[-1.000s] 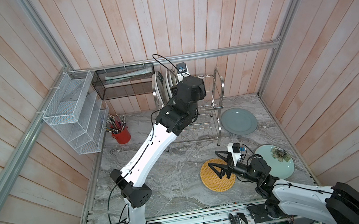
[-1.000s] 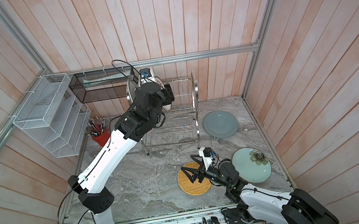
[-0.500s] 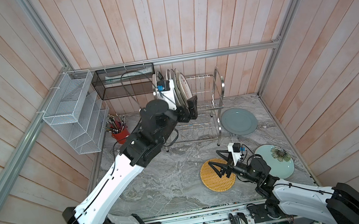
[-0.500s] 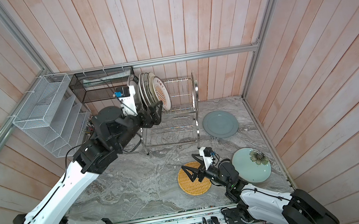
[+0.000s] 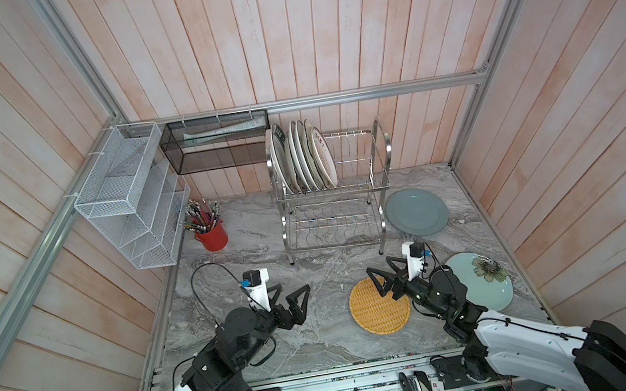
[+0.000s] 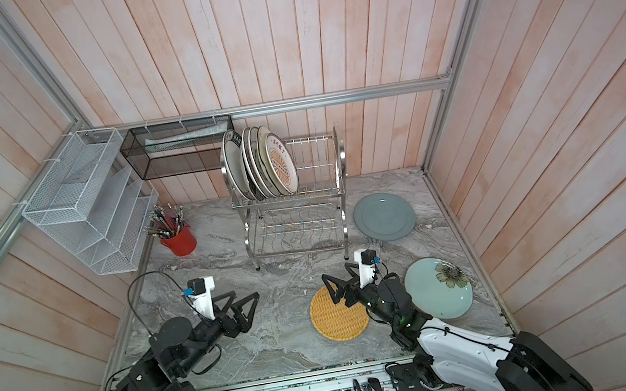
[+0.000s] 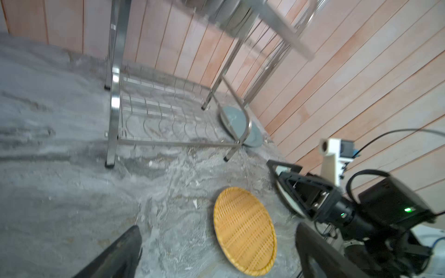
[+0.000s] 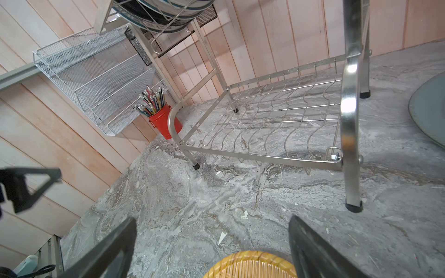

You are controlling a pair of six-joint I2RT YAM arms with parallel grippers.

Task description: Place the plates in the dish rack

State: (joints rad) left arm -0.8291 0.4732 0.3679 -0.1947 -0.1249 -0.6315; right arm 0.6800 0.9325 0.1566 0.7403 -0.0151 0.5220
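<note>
Plates are split between the marble table (image 5: 312,343) and the dish rack (image 5: 344,190), described from above with twelve o'clock at the far wall. Nearest, at the front left, the left gripper (image 5: 293,292) hangs over bare marble, its jaws spread wide with nothing between them. The yellow woven plate (image 5: 376,317) lies flat at its four o'clock, apart from it. The right gripper (image 5: 377,265), jaws equally wide and gripping nothing, is over the far rim of that woven plate, so the plate's centre sits at the gripper's six o'clock. The right wrist view shows the yellow rim between the two dark fingers (image 8: 108,252); whether they touch it cannot be told. A pale teal plate (image 5: 484,284) with a dark flower lies flat at the right gripper's four o'clock, beside that arm. Farther back, a grey-blue plate (image 5: 416,211) lies flat between the gripper's one and two o'clock, just beside the rack's right legs. The steel rack stands at the right gripper's eleven o'clock and the left gripper's one o'clock, against the far wall. A row of plates (image 5: 305,155) stands on edge at the left end of its upper tier. Left of the rack, a red cup (image 5: 211,237) of pens stands on the table, with a white mesh organiser (image 5: 127,199) and a black mesh basket (image 5: 218,147) on the walls beyond.
</note>
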